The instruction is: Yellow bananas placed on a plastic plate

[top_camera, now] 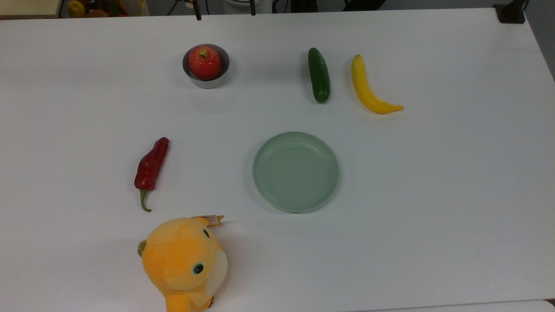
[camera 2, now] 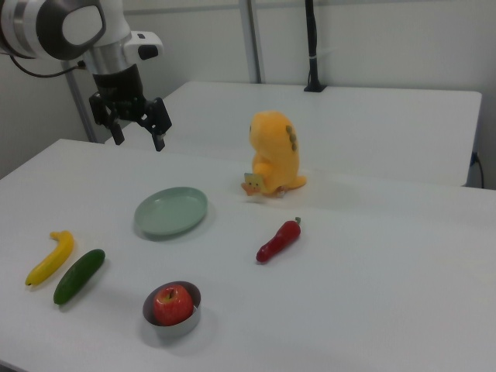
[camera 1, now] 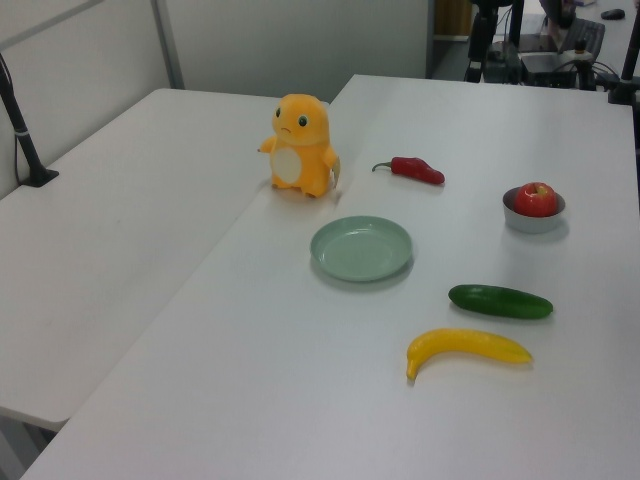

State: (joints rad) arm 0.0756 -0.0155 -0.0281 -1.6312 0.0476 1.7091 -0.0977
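My gripper (camera 2: pixel 138 128) hangs with fingers spread and nothing held, plastic plate (camera 2: pixel 171 211) below it, yellow banana (camera 2: pixel 50 257) farther down toward the right view's left.

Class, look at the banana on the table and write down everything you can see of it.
The banana is slim, curved, glossy bright yellow, with an orange-tinged pointed tip, and looks whole and unpeeled. It lies flat on the white table, apart from everything else. In the top view the dark green cucumber lies to its left, not touching, and the empty pale green plate sits below and to the left. The gripper hangs in the air, well away from it.
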